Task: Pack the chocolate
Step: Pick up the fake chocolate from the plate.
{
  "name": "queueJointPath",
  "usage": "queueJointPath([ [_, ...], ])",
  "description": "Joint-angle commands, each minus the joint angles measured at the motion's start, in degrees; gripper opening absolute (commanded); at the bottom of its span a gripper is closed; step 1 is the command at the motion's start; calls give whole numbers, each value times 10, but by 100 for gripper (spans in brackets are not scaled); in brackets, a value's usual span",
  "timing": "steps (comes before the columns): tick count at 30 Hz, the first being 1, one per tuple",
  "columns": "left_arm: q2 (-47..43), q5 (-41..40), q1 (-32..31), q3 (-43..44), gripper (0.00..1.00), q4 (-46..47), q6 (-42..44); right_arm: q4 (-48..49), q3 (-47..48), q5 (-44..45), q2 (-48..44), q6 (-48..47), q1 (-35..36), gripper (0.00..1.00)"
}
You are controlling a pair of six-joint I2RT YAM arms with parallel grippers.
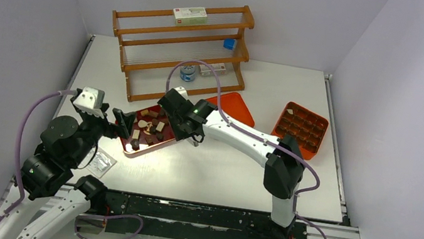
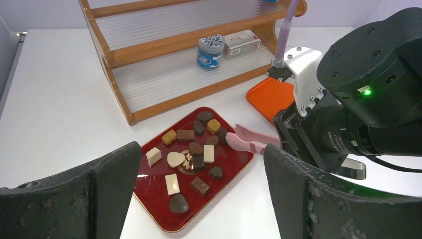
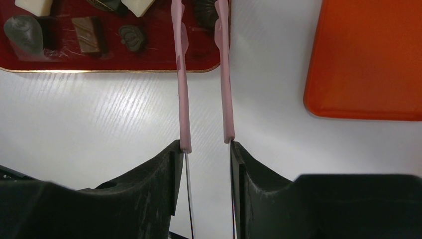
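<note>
Looking first at the chocolate, a dozen or so small bite-sized blocks in dark brown, lighter brown and cream-white, we see squares, ovals and hearts. They lie loose and mostly apart on the dark red rectangular tray with a gold emblem. From the right gripper the pieces lie straight ahead and off to the left of the fingers. The pink plastic tongs run their long axis directly away from those fingers, reaching over the tray's nearest corner, where one dark ridged piece appears to sit between the two arms. That gripper is partly closed, pinching both tong arms, which stand apart. We judge this arm the nearer working one: a small advance and a squeeze should do. The left gripper is spread wide and holds nothing, the tray just beyond its fingertips. Ahead and right of the right fingers lies a flat orange plastic lid. The orange compartment box sits well apart across the white table.
</note>
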Motion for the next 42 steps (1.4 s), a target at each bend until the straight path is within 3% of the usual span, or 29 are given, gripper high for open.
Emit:
queueJointPath([
  [1,1,-4,-1,-2,97,10,6,1,8,13,7,-16,-3,42],
  [17,-3,4,-1,-2,97,8,3,-8,28,5,53,-37,-5,42],
  [20,-5,3,-1,-3,97,9,4,-7,28,12,49,-31,-5,38],
  [27,0,3,-1,-4,97,9,5,4,-7,8,3,-25,-5,29],
  [34,3,6,-1,-3,97,5,2,31,-64,1,-56,-6,-7,28],
  [42,6,12,0,-5,97,7,3,44,-105,-3,-113,4,-68,26],
])
